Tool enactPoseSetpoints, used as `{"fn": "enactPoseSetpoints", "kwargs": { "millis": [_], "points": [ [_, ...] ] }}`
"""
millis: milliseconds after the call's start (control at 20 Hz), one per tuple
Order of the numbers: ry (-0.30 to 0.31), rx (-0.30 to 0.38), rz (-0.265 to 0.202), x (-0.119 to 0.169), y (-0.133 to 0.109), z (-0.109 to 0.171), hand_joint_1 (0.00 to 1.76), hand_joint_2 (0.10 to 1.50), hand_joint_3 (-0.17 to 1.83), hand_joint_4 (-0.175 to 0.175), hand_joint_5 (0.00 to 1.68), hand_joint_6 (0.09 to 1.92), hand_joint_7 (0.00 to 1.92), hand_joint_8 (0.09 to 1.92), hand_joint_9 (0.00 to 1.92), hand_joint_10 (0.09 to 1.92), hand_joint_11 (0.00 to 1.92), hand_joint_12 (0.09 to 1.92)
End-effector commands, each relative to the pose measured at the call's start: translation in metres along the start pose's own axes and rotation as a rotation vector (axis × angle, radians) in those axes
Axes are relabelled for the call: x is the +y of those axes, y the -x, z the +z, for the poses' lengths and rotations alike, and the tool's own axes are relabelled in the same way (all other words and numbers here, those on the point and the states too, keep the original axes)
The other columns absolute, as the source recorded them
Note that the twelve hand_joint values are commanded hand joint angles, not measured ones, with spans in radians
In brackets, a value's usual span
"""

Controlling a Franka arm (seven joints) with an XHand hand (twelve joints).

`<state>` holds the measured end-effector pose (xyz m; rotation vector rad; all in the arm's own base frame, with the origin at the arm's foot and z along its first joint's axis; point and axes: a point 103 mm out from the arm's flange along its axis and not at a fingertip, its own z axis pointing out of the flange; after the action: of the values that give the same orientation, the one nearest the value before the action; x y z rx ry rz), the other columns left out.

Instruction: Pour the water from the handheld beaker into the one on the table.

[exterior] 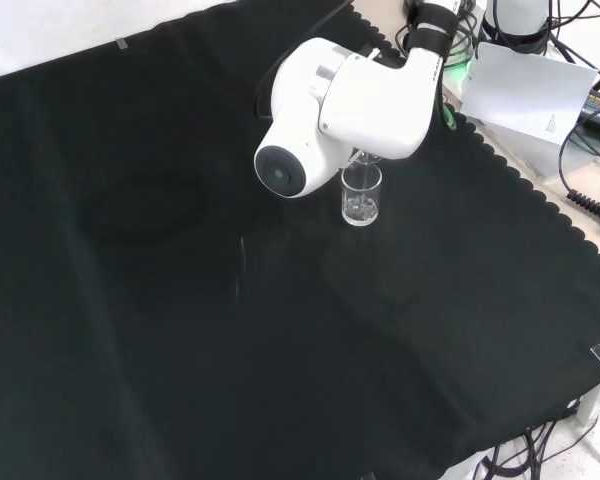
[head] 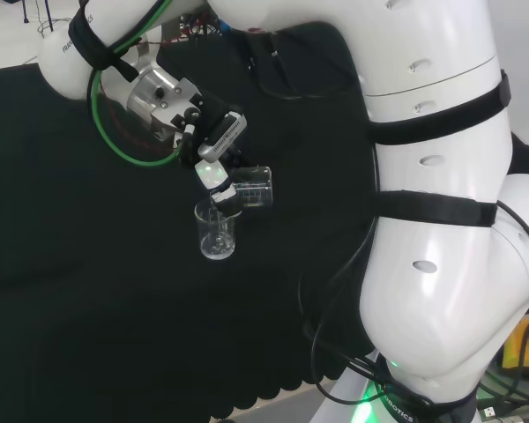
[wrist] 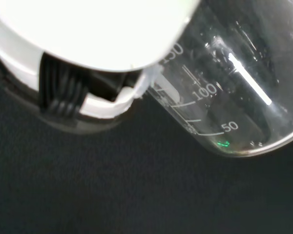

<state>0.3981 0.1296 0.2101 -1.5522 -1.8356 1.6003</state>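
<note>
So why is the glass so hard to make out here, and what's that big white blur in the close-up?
Head view: the clear tilted beaker and standing beaker show against the black cloth mainly by thin glints. Wrist view: the blur is the robot hand, too close to focus; a bright streak of glare crosses the glass. Front view: the arm's white link looks washed out.

You see black cloth (exterior: 180, 330) with a scalloped edge covering the desk, pale floor (head: 9, 35) beyond it, and cables (exterior: 590, 190) trailing beside it.
</note>
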Motion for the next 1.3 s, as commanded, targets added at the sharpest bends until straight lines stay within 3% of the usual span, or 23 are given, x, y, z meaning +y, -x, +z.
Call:
{"fn": "enactPoseSetpoints", "kwargs": {
  "millis": [50,1000,1300],
  "points": [
    [-0.009,-0.008,0.002,-0.0004,-0.0020,-0.0004,1.47,0.28,1.17,-0.175,1.29,0.79,1.39,0.75,1.85,0.09,1.32,0.67],
    [-0.015,-0.003,0.011,-0.0042,0.0008,-0.0011,1.47,0.28,1.17,-0.175,1.30,0.78,1.39,0.74,1.85,0.09,1.32,0.67],
    [0.027,0.008,0.000,-0.0082,0.0034,0.0006,1.47,0.28,1.17,-0.175,1.30,0.78,1.39,0.74,1.85,0.09,1.32,0.67]
  ]
}}
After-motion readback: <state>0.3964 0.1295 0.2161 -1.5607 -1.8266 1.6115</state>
